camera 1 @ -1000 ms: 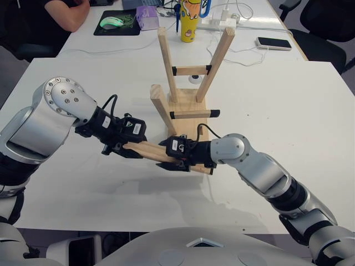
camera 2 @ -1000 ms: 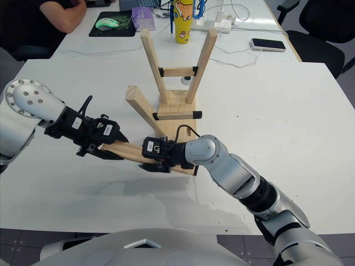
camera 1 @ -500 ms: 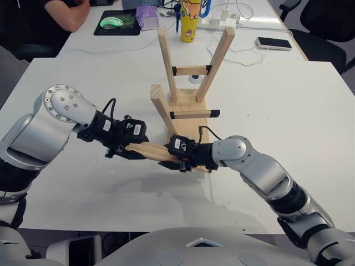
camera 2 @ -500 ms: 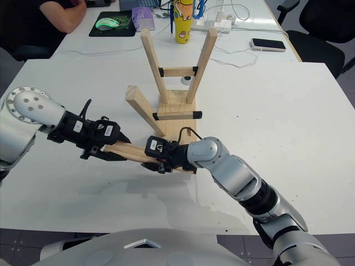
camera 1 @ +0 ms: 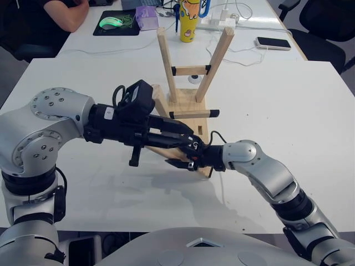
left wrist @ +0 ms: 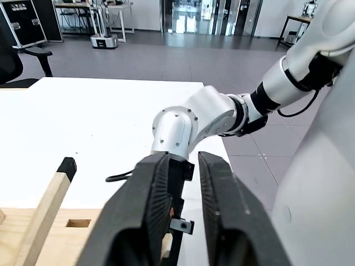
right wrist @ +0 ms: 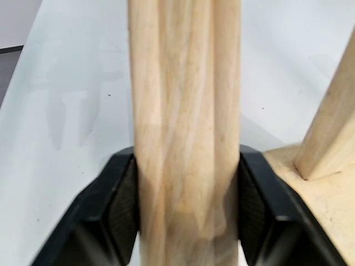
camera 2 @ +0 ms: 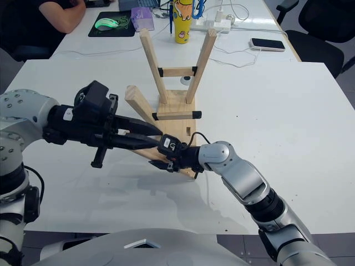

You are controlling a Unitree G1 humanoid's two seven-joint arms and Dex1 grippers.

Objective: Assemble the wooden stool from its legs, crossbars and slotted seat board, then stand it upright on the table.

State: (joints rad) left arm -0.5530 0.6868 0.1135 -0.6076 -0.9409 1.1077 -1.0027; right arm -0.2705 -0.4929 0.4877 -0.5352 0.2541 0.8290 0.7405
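The slotted seat board point(camera 1: 187, 103) lies upside down on the white table. Two legs point(camera 1: 166, 61) stand up from its far side, joined by a crossbar point(camera 1: 191, 70). A third leg point(camera 1: 160, 103) rises at its near left, with a second crossbar point(camera 1: 194, 114) beside it. A loose leg point(camera 1: 165, 153) lies slanted off the board's near corner. My right gripper point(camera 1: 186, 159) is shut on this leg, its pads point(right wrist: 119, 205) pressing both sides. Just above the leg, my left gripper point(camera 1: 191, 145) hovers nearly closed, its long black fingers point(left wrist: 152, 205) pointing at the right gripper.
At the table's far edge stand a yellow cup point(camera 1: 188, 19), a purple box point(camera 1: 147, 16), a power strip point(camera 1: 216, 23) and a black mat with a green mouse point(camera 1: 112, 22). A phone point(camera 1: 273, 42) lies far right. Bare tabletop point(camera 1: 288, 111) stretches right of the stool.
My left gripper has let go of the loose leg's end, risen and turned so its fingers point along the leg. The right gripper has closed on the leg and has shifted slightly right.
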